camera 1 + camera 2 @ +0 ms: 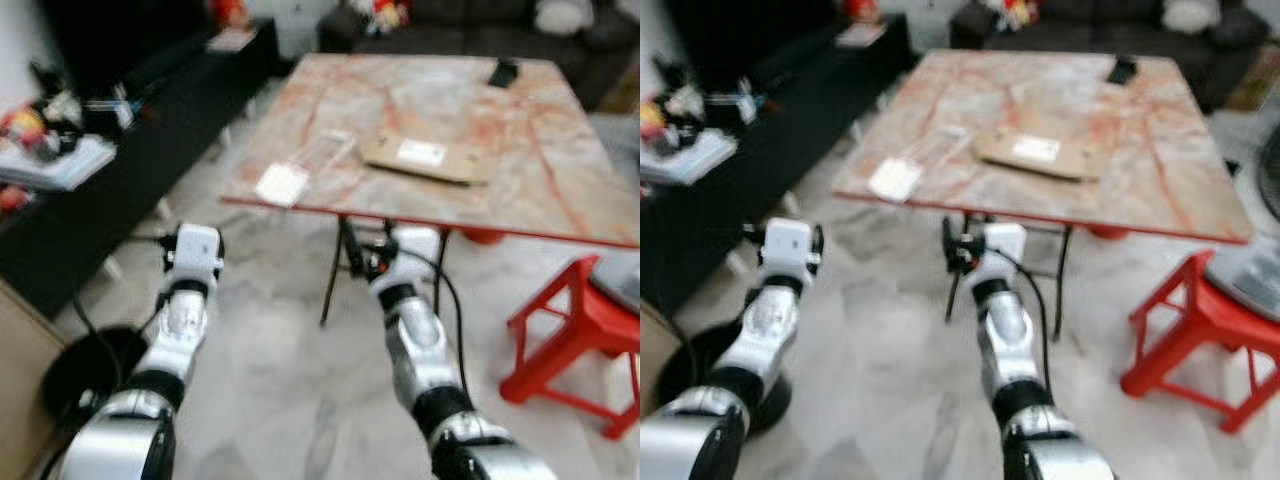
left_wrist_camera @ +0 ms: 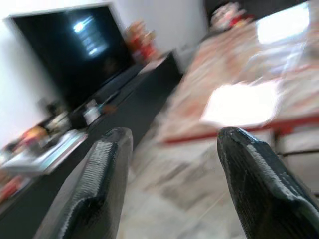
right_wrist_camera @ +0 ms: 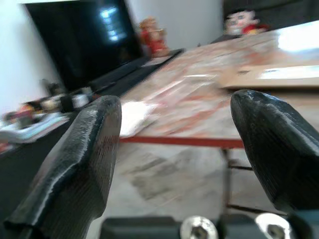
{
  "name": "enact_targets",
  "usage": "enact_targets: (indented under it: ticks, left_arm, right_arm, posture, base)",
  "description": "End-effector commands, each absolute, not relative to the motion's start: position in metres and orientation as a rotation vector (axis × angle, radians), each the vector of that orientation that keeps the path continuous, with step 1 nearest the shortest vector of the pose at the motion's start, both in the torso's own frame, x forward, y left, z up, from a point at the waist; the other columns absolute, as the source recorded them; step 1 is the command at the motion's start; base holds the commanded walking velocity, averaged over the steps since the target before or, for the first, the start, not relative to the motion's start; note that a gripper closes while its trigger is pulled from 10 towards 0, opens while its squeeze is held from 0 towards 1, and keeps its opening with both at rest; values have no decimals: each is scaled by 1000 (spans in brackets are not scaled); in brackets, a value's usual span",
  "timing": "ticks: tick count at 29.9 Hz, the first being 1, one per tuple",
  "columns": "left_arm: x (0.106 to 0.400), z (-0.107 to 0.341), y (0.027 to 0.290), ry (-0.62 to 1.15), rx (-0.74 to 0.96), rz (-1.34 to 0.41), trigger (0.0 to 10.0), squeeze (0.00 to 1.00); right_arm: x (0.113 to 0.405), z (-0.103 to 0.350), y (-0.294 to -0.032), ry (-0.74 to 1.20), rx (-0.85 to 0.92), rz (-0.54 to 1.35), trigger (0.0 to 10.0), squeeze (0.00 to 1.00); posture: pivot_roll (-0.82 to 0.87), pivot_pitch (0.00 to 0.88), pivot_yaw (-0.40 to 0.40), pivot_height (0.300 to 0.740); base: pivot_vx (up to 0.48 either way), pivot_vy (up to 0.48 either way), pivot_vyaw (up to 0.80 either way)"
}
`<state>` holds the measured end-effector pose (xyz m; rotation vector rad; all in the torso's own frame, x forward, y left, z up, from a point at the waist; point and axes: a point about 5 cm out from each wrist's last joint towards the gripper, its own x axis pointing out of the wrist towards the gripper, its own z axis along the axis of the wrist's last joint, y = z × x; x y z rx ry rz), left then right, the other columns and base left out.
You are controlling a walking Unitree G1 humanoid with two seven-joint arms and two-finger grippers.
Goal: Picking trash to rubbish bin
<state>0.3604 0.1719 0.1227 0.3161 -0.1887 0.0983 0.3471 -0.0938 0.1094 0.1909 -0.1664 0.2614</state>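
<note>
Nearest the camera, both silver arms reached forward over pale marbled floor, short of the table. Left gripper [image 2: 172,164] showed its two black fingers spread wide with nothing between them, aimed toward the table's near left corner. Right gripper [image 3: 174,149] likewise stood spread and empty, pointed at the red table edge. From the head views both wrists ended in white blocks; the fingers themselves were hard to make out there.

At floor level on the left a round black rubbish bin sat partly cut off by the left arm. A red stool [image 1: 580,340] stood to the right, with a grey object on it running out of frame.

The table [image 1: 540,190], marbled pink with a red rim, carried the likely trash. A white flat packet [image 1: 281,184] lay at the near left corner, just inside the edge. Beyond it, a clear wrapper [image 1: 330,148], faint and blurred. Beside that, a brown cardboard piece [image 1: 425,158] with a white label. At the far right, a small dark object [image 1: 503,72], too blurred to identify.

Left of the table ran a long black cabinet [image 1: 130,150] with clutter on it, indistinct. A dark sofa [image 1: 480,30] lay beyond, cut off at the top.
</note>
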Motion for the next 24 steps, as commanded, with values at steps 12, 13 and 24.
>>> enact_targets:
  ticks: [12,13,24]
  left_arm:
    - [361,126,174,-202,345,84,10000,0]
    - [362,126,174,-203,345,85,10000,0]
    - [361,127,175,-209,339,96,10000,0]
  right_arm:
    - [348,120,-83,-206,203,289,10000,0]
    - [349,120,-83,-208,197,292,10000,0]
    - [348,122,-81,-216,216,305,10000,0]
  posture:
    - [-35,0,15,740]
    - [-37,0,15,740]
    - [-32,0,8,740]
  base:
    - [331,0,-131]
    - [330,0,0]
    - [330,0,485]
